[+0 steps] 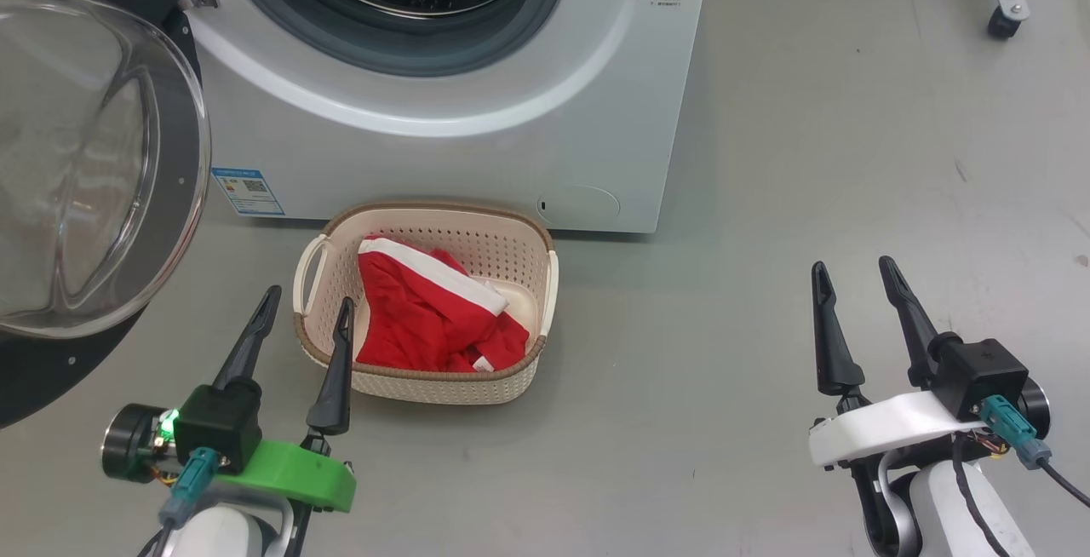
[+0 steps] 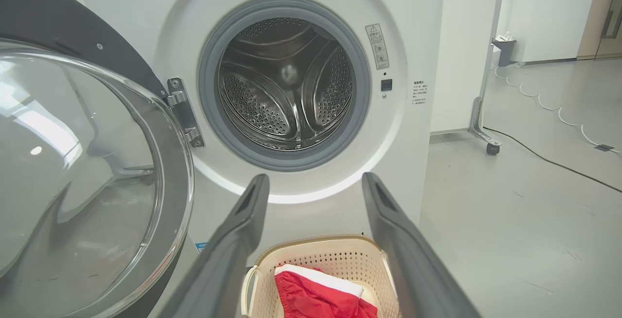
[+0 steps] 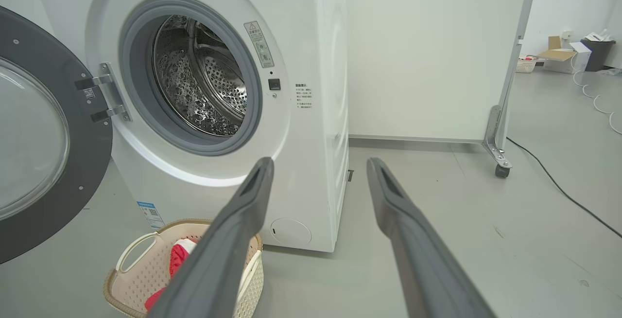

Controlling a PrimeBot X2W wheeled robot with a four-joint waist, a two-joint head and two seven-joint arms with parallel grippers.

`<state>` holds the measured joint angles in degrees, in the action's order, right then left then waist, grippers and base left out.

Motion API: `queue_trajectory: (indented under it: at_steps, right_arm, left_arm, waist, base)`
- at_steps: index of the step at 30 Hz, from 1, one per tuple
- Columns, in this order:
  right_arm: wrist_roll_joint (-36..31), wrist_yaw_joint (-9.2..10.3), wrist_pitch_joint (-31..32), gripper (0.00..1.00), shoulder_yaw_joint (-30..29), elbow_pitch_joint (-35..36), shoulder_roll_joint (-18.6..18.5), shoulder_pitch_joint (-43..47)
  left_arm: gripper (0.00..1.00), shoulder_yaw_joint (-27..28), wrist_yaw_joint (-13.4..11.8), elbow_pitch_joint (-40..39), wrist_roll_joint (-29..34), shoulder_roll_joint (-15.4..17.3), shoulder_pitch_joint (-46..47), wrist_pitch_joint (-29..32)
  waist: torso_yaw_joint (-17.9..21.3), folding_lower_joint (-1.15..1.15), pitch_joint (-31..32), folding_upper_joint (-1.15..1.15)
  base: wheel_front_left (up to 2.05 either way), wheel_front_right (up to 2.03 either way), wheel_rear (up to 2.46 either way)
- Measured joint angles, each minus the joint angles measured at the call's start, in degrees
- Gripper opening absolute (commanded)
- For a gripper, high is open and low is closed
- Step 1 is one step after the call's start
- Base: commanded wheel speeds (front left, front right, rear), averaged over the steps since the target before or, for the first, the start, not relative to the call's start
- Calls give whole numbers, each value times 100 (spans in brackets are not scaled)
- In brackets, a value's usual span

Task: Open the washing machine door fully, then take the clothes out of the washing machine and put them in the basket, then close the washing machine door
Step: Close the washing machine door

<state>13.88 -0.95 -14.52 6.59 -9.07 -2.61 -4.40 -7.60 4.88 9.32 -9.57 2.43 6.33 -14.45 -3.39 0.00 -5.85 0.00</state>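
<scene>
The white washing machine (image 1: 477, 157) stands ahead with its door (image 1: 85, 165) swung wide open to the left, glass bowl bulging toward me. Its steel drum (image 2: 286, 84) looks bare inside. The red clothes (image 1: 430, 314) with a white band lie in the cream basket (image 1: 528, 238) on the floor in front of the machine. My left gripper (image 1: 306, 306) is open at the basket's left rim, holding nothing. My right gripper (image 1: 856, 272) is open over bare floor, well right of the basket. The basket (image 2: 318, 252) and clothes (image 2: 320, 296) sit between the left fingers in the left wrist view.
A wheeled panel stand (image 3: 500, 162) and a black cable (image 3: 563, 191) lie on the grey floor right of the machine. A caster (image 1: 1003, 25) shows at the top right. Boxes and a bin (image 3: 595, 53) sit far off by the wall.
</scene>
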Motion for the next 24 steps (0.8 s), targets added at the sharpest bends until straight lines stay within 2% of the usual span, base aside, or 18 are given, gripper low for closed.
queue_trajectory:
  at_steps: [24]
  right_arm:
    - [0, 1, 0, 100, 0, -12, 0, 1]
  left_arm:
    - [100, -8, -38, -18, -43, 0, -65, 0]
  waist:
    - [-15, 0, 34, 0]
  base:
    - [0, 0, 0]
